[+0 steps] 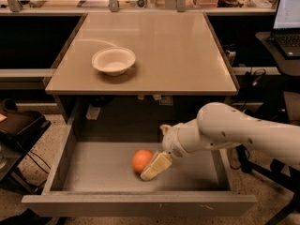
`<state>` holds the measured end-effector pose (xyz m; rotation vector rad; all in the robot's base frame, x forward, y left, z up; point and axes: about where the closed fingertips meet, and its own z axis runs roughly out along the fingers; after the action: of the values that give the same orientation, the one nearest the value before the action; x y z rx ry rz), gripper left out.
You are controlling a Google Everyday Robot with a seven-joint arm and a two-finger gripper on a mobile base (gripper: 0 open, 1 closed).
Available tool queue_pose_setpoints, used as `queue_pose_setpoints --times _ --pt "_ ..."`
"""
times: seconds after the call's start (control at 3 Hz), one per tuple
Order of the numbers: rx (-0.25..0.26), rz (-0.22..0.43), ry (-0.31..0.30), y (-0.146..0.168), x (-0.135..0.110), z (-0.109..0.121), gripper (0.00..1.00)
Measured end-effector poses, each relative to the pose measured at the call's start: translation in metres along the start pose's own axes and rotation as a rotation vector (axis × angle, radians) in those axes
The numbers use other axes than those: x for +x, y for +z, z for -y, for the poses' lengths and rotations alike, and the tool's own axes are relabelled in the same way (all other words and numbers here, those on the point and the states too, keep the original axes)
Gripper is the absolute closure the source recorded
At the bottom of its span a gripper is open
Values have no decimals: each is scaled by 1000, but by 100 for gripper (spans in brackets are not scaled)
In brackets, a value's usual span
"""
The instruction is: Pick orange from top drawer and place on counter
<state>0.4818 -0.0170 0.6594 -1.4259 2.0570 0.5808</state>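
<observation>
The orange (140,160) lies on the flat grey bottom of the open top drawer (93,165), near the middle. My gripper (151,169) reaches down into the drawer from the right on the white arm (225,132) and sits against the orange's right side, low to the drawer bottom. The beige counter (178,50) stretches above and behind the drawer.
A white bowl (113,60) stands on the left part of the counter. The drawer's scuffed front panel (140,204) is nearest the camera. A laptop (287,18) sits on a desk at the far right. A dark table (21,125) and cables are at the left.
</observation>
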Motion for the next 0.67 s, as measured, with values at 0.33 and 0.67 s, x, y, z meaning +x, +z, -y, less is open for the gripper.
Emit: queue_pose_setpoints --times 0.33,0.67 --pt "-29 4 30 15 12 -2 0" --pt "-72 30 17 34 7 -8 0"
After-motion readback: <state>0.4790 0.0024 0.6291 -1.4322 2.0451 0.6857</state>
